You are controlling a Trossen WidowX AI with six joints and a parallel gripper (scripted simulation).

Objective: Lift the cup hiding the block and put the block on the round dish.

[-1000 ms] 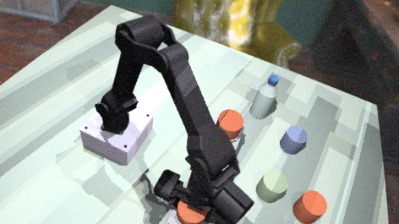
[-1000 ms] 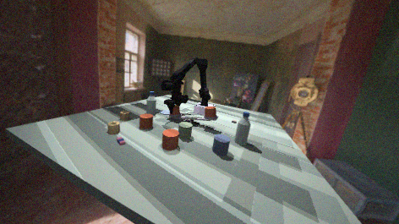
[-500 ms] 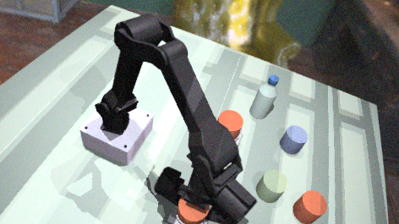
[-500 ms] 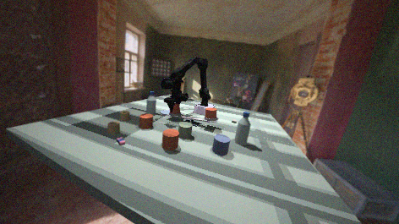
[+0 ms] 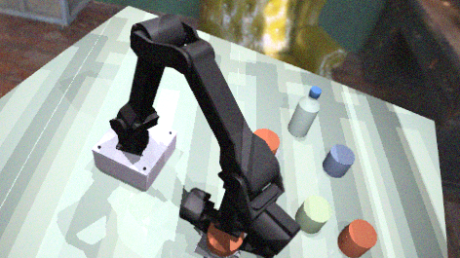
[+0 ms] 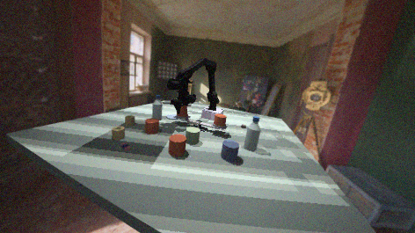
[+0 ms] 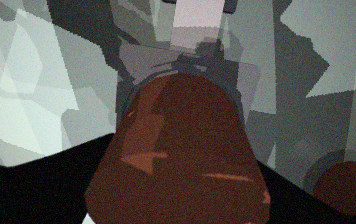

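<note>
An orange cup (image 5: 224, 243) (image 6: 183, 112) (image 7: 180, 125) stands at one end of the balance (image 7: 250, 80), with the plate around its far side in the wrist view. My gripper (image 5: 224, 239) (image 6: 183, 110) (image 7: 179, 151) is shut on this cup, with a black finger on each side. The other orange cup (image 5: 268, 140) (image 6: 220, 120) (image 7: 341, 189) is at the other end of the balance, partly behind the arm in the top view. The pale round dish (image 6: 171, 117) shows beside the held cup in the exterior view. A small pink block is visible on the table; what is under either cup is hidden.
A green cylinder (image 5: 313, 214) (image 6: 192, 135), a blue cylinder (image 5: 338, 161) (image 6: 230, 150) and orange cylinders (image 5: 357, 239) (image 6: 178, 145) (image 6: 152, 126) stand around. Bottles (image 5: 302, 117) (image 6: 252, 136) (image 6: 156, 110) and tan pieces (image 6: 118, 133) (image 6: 129, 120) stand farther out. The white base (image 5: 132, 165) is behind.
</note>
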